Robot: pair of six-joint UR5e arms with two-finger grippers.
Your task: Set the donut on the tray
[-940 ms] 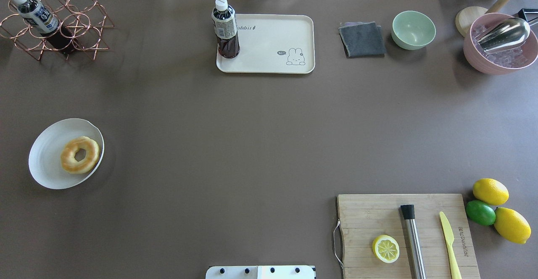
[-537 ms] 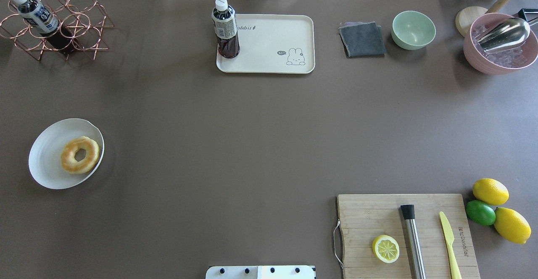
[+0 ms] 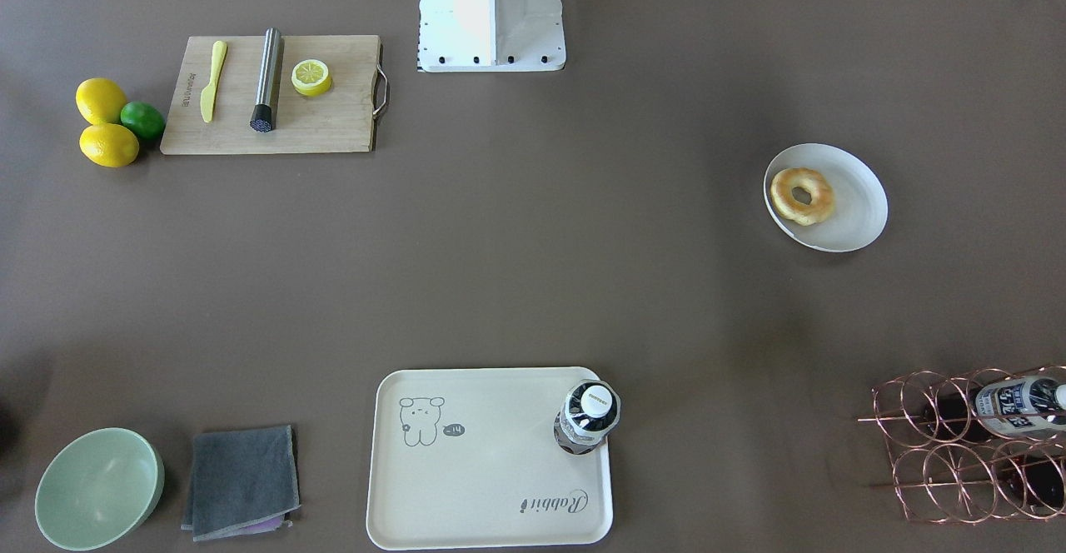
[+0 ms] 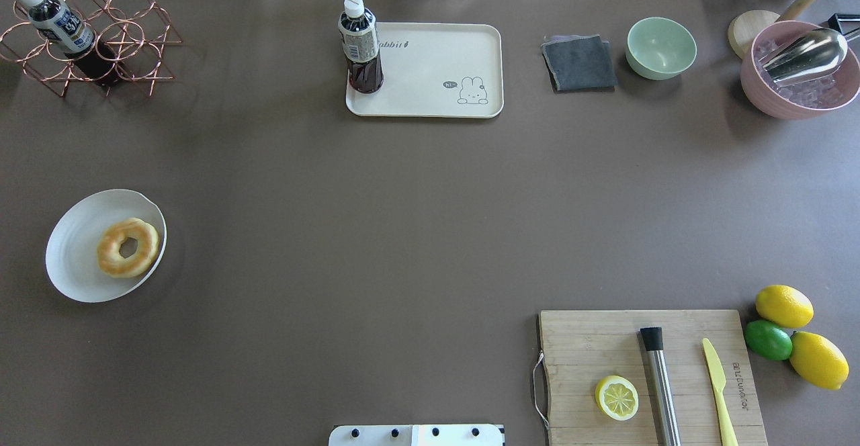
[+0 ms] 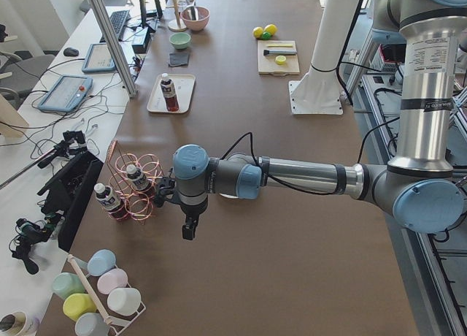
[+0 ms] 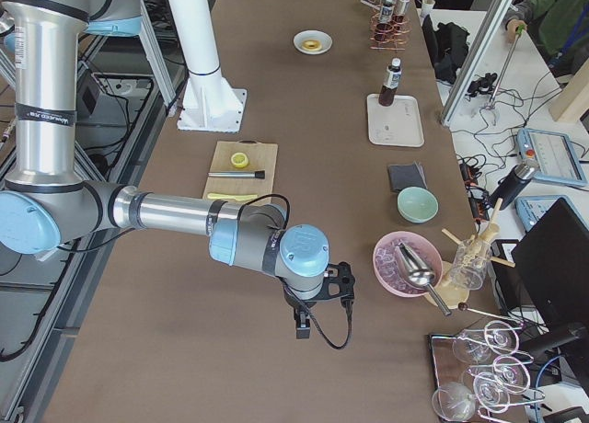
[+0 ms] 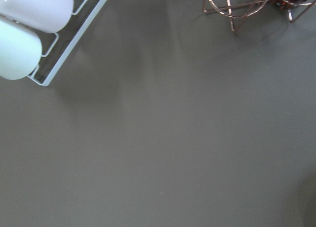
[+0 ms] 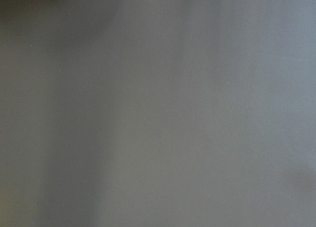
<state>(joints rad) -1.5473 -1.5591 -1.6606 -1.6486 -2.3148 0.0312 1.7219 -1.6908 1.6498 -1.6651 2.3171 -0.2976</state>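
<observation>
One donut (image 4: pixel 127 248) lies on the single white plate (image 4: pixel 70 268) at the counter's (image 4: pixel 403 231) left. One tray (image 4: pixel 437 63) sits far centre, well apart, carrying one upright bottle (image 4: pixel 361 46). Two lemons (image 4: pixel 783 305) and one lime (image 4: pixel 768 340) lie near right. The left hand (image 5: pixel 188 230) and right hand (image 6: pixel 302 329) hang over the counter's ends; I cannot tell whether either is open or closed.

Brown table (image 4: pixel 403 231) — carrying tray (image 4: pixel 430 63), white plate (image 4: pixel 74 244), cutting board (image 4: pixel 578 352), cloth (image 4: pixel 579 63), green bowl (image 4: pixel 661 48) (far edge) — and lemons (image 4: pixel 783 305).

The left arm (image 5: pixel 306 177) and right arm (image 6: pixel 175 213) stretch out level. The left gripper (image 5: pixel 188 232) and right gripper (image 6: pixel 301 331) point down; their jaw state is unclear.
</observation>
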